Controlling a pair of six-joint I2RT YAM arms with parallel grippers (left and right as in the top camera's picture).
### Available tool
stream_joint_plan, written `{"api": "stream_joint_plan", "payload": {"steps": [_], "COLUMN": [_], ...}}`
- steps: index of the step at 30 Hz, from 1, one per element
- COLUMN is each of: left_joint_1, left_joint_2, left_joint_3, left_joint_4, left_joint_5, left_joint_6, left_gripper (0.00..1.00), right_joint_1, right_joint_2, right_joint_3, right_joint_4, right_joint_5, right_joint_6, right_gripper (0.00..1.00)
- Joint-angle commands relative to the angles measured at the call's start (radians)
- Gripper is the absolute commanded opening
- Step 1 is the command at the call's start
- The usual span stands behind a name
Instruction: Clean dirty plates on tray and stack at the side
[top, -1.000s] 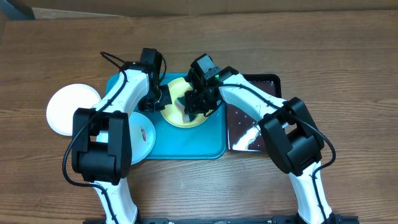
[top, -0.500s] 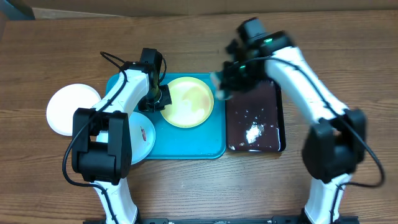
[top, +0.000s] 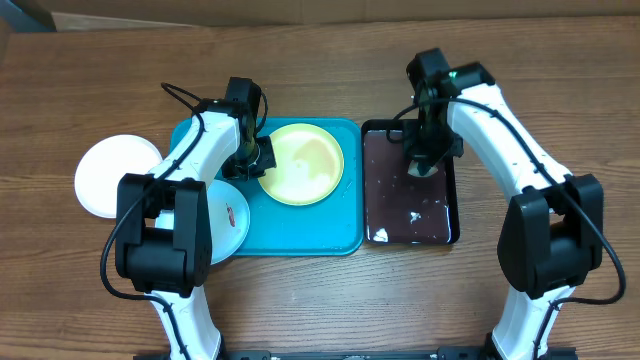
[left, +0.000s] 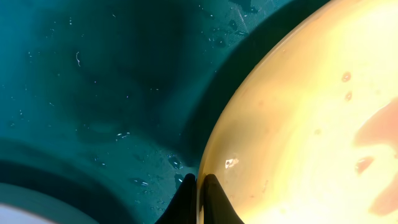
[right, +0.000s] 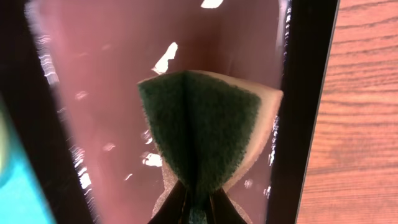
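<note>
The yellow-green plate (top: 302, 163) lies on the turquoise tray (top: 300, 225). My left gripper (top: 258, 160) is shut on its left rim, seen close in the left wrist view (left: 200, 180), where the plate (left: 311, 124) shows reddish smears. The pale blue plate (top: 232, 218) with a reddish speck sits at the tray's left front edge. The white plate (top: 108, 175) lies on the table left of the tray. My right gripper (top: 425, 160) is shut on a green-and-beige sponge (right: 202, 134), holding it over the black pan (top: 372, 190).
The black pan (right: 308, 93) holds brownish water with white glints of light and lies right of the tray. Wooden table (top: 560, 100) surrounds everything; a cardboard strip runs along the far edge.
My right gripper has carried the sponge off the yellow-green plate, rightward, to over the black pan. The left gripper and the plates have not moved.
</note>
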Motion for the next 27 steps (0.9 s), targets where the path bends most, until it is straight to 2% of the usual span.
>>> {"api": "stream_joint_plan", "payload": {"steps": [1, 4, 8, 9, 12, 15, 19, 23, 24, 27], "left_joint_1": [-0.002, -0.002, -0.002, -0.002, -0.002, -0.002, -0.002, -0.002, -0.002, -0.003], "left_joint_2": [0.011, 0.011, 0.011, 0.011, 0.011, 0.011, 0.011, 0.011, 0.011, 0.011], "left_joint_3": [-0.013, -0.013, -0.013, -0.013, -0.013, -0.013, -0.013, -0.013, -0.013, -0.013], "left_joint_4": [0.004, 0.004, 0.004, 0.004, 0.004, 0.003, 0.003, 0.003, 0.003, 0.003], "left_joint_5": [-0.013, -0.013, -0.014, -0.013, -0.013, -0.014, -0.014, -0.013, -0.012, -0.014], "left_joint_6": [0.016, 0.016, 0.016, 0.016, 0.016, 0.016, 0.016, 0.007, 0.007, 0.008], "left_gripper": [0.04, 0.04, 0.04, 0.04, 0.07, 0.09, 0.11, 0.18, 0.18, 0.19], "right_joint_1": [0.002, 0.002, 0.002, -0.002, -0.026, -0.069, -0.153, -0.256, -0.282, -0.352], "right_joint_2": [-0.003, -0.003, -0.003, -0.006, -0.006, -0.006, -0.006, -0.005, -0.005, -0.005], "right_joint_3": [-0.076, -0.132, -0.141, -0.126, -0.044, 0.035, 0.111, 0.118, 0.116, 0.115], "right_joint_4": [0.07, 0.132, 0.147, 0.134, 0.073, 0.027, -0.016, -0.021, -0.024, -0.016], "right_joint_5": [0.076, 0.076, 0.075, 0.074, 0.075, 0.075, 0.074, 0.074, 0.075, 0.075], "right_joint_6": [0.018, 0.018, 0.018, 0.018, 0.017, 0.018, 0.019, 0.019, 0.018, 0.018], "right_gripper": [0.06, 0.08, 0.31, 0.34, 0.54, 0.63, 0.81, 0.87, 1.0, 1.0]}}
